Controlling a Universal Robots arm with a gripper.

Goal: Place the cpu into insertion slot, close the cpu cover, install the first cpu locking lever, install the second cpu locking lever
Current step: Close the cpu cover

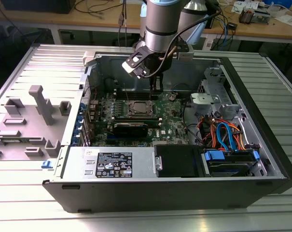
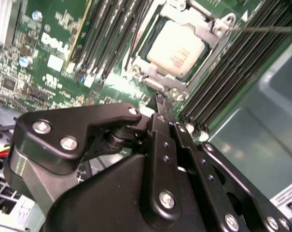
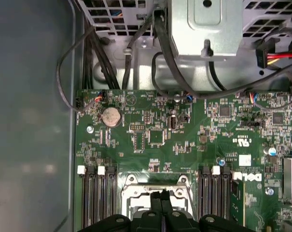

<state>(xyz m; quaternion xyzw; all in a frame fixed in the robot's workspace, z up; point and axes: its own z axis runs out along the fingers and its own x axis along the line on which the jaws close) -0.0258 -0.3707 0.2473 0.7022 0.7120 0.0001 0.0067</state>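
Second wrist view: hand point(image 2: 161, 100) narrow, empty, near cpu point(image 2: 176, 50) framed by cpu cover point(image 2: 214, 34); white logo point(image 2: 55, 43) alongside.

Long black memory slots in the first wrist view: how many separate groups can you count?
2. One group lies on one side of the silver-framed square insertion slot, the other group on the opposite side. The black claw hides part of both.

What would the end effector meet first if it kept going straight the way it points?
Probably the rim of the cpu cover, framing the cpu; the shut end effector points at that edge, though depth is unclear.
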